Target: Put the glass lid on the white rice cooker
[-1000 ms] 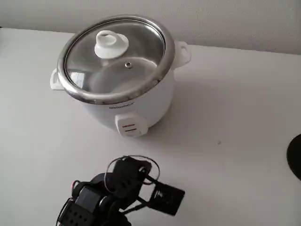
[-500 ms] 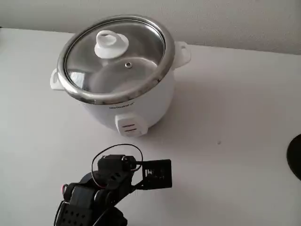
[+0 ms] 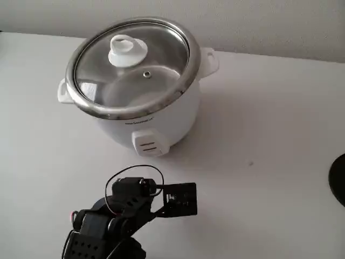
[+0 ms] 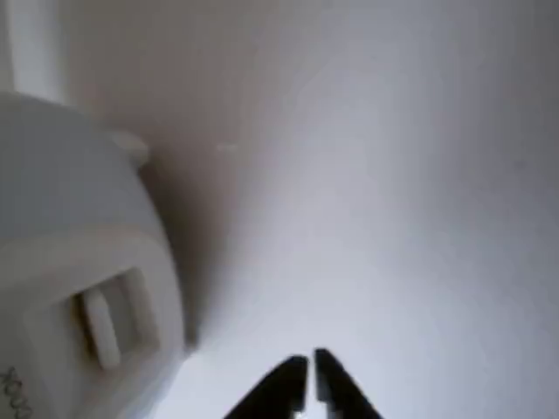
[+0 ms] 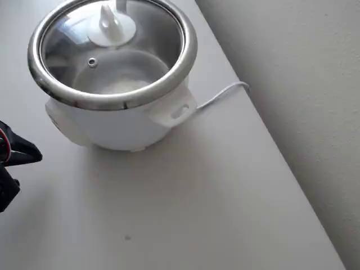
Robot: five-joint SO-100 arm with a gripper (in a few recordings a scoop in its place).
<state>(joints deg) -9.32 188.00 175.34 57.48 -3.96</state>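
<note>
The glass lid (image 3: 161, 54) lies level on the white rice cooker (image 3: 172, 116), its metal rim seated on the pot all round and its white knob (image 3: 128, 51) upright. The overhead view shows the lid (image 5: 135, 50) closing the cooker (image 5: 124, 126) in the same way. My black arm (image 3: 118, 216) sits low at the table's front, well clear of the cooker. In the wrist view my gripper (image 4: 307, 384) is shut with nothing between its fingers, hovering over bare table. The cooker's switch panel (image 4: 100, 323) stands to its left.
A dark round object (image 3: 339, 186) pokes in at the right edge of the fixed view. The cooker's white cord (image 5: 225, 93) runs off the table's far edge toward the wall. A black part of the arm (image 5: 14, 163) shows at the overhead view's left edge.
A second ago the wrist swung, and its black camera mount moved up and to the left. Since half a second ago nothing has moved. The lid stayed on the cooker throughout.
</note>
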